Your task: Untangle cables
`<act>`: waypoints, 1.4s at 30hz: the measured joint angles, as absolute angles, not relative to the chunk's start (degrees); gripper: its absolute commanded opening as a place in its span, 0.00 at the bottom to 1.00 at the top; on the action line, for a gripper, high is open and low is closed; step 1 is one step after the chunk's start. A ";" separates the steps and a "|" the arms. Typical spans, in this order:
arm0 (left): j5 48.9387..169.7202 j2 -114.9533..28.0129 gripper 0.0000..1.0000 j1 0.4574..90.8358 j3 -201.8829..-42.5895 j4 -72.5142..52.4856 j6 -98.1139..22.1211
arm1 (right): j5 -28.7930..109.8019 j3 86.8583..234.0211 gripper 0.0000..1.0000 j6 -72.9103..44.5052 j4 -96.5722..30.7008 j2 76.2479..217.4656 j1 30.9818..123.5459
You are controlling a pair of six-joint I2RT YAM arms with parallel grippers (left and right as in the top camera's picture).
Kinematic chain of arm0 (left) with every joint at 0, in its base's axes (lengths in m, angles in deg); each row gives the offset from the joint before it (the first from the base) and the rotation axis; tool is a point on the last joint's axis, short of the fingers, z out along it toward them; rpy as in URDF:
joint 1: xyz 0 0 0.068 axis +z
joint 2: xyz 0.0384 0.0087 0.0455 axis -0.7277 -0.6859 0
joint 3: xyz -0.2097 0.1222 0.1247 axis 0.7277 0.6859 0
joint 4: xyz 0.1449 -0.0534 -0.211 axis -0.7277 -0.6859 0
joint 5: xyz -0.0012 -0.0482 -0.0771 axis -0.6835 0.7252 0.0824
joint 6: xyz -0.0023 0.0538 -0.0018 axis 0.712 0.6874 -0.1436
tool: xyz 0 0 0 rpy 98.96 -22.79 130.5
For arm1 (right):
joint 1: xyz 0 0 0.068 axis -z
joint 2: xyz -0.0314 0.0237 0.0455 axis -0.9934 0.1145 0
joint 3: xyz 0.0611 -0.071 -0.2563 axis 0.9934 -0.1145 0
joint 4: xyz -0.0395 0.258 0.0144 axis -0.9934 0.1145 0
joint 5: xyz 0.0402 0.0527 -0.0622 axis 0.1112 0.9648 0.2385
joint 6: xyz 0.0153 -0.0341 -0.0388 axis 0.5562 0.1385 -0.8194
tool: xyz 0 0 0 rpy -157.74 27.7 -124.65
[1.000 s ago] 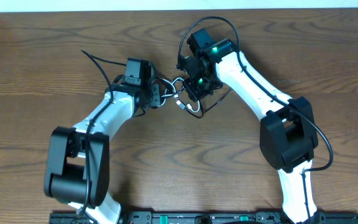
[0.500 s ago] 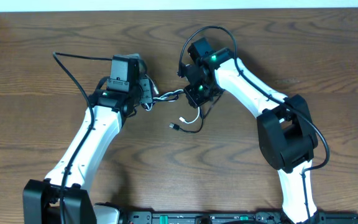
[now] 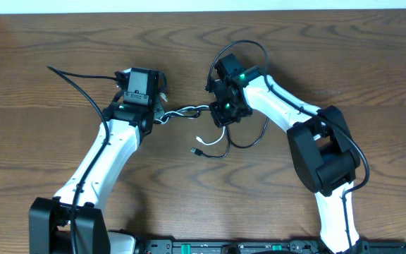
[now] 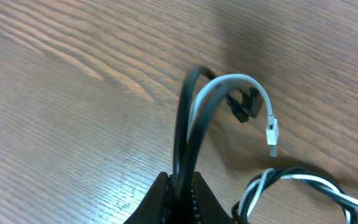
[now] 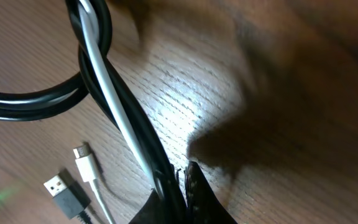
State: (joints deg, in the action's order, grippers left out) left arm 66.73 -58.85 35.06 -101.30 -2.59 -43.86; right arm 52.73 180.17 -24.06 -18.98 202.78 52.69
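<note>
The cables (image 3: 186, 111) are a white cord and black cords twisted together, stretched between my two grippers above the wooden table. My left gripper (image 3: 158, 113) is shut on one end of them. In the left wrist view its jaws (image 4: 180, 191) pinch a black and a white cord that arch upward, ending in a white plug (image 4: 271, 132) and a black plug (image 4: 243, 107). My right gripper (image 3: 221, 113) is shut on the other end (image 5: 135, 134). Below it, loose ends trail on the table: a white plug (image 5: 83, 155) and a black USB plug (image 5: 61, 190).
A loose black loop (image 3: 249, 141) lies beside the right arm. The left arm's own thick black cable (image 3: 76, 79) sweeps out to the left. The table's far edge (image 3: 203, 8) runs along the top.
My left gripper has pulled left, away from the right one, drawing the twisted cables out into a line. The loose plug ends have dropped onto the table below the right gripper.
</note>
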 measured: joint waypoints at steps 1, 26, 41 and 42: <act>66.34 -58.85 0.09 35.08 -101.30 -2.59 -44.26 | 52.76 179.97 0.02 -23.91 -19.09 202.78 52.64; 66.40 -64.07 0.17 42.16 -99.92 -2.53 -53.33 | 48.34 179.75 0.03 -21.50 -21.87 202.78 52.60; 70.66 -64.07 0.22 42.20 -99.92 -1.76 -54.07 | 45.15 179.68 0.06 -21.22 -26.00 202.78 52.60; 71.67 -64.07 0.24 42.20 -99.92 -1.35 -53.98 | 44.97 179.68 0.07 -21.22 -26.00 202.78 52.60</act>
